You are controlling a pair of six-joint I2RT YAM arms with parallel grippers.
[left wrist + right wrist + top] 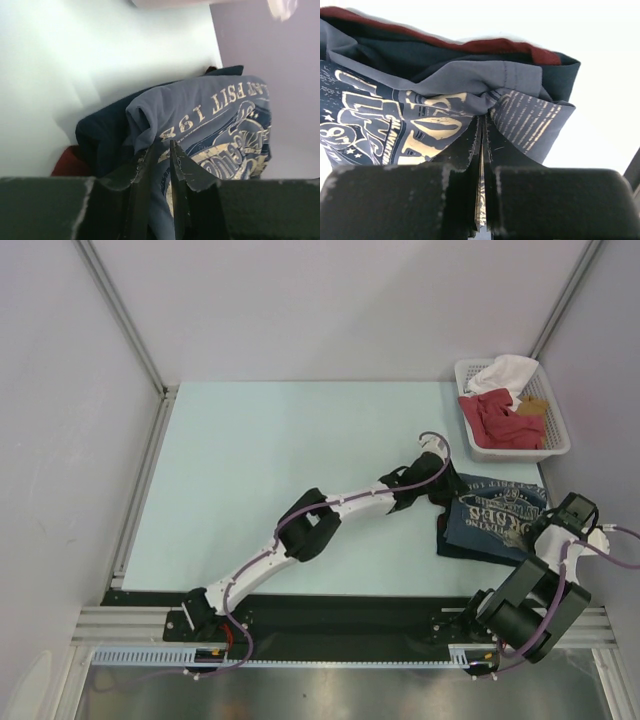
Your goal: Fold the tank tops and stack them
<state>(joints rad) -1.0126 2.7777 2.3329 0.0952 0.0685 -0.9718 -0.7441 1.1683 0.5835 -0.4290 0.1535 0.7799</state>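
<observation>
At 4 o'clock on the table (260, 470), near its right edge: slate-blue tank top (495, 515) with white lettering lies over navy tank top (462, 550), red trim showing underneath. Left arm reaches across from 7 o'clock. The left gripper (160, 145) is clamped on a raised fold at the stack's 9 o'clock edge. Right gripper (481, 120) is pressed together on the printed cloth at the 3 o'clock edge, fabric bunched at its tips.

Judgement: both pinch opposite sides of the upper top, probably to square it on the navy one; stacking looks nearly done.

Surface: pale mint, matte. Plain grey-white walls (330, 300) enclose it. White basket (555, 448) at 1 o'clock holds a red garment (500, 420) and a white garment (505, 372).
</observation>
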